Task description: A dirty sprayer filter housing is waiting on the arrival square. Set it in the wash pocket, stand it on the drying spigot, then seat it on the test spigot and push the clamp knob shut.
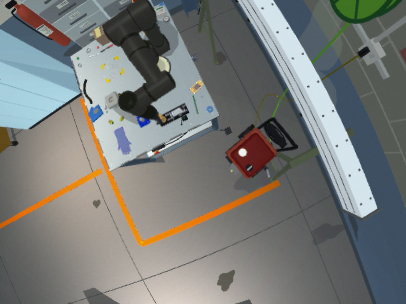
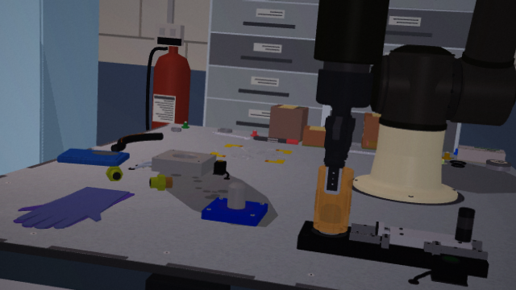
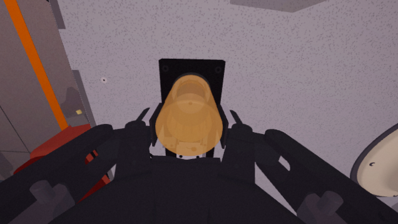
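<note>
At the front right of the bench lies the black test fixture (image 2: pixel 387 247), with a sliding grey clamp and a dark clamp knob (image 2: pixel 464 224) at its right end. The translucent orange filter housing (image 2: pixel 333 201) stands upright on the fixture's left end, over the test spigot. The grey drying spigot (image 2: pixel 237 195) stands bare on its blue base, left of the fixture. The grey wash pocket block (image 2: pixel 183 162) sits further left and back. The blue arrival square (image 2: pixel 92 156) lies at the far left. My gripper (image 2: pixel 334 181) comes straight down onto the housing (image 3: pixel 188 120) and holds it by its upper part.
Cardboard boxes (image 2: pixel 288 122) stand at the back edge of the bench. A purple glove (image 2: pixel 70 206) lies at the front left. The arm's cream base (image 2: pixel 405 169) stands right behind the fixture. A black hose and yellow fittings lie near the wash block.
</note>
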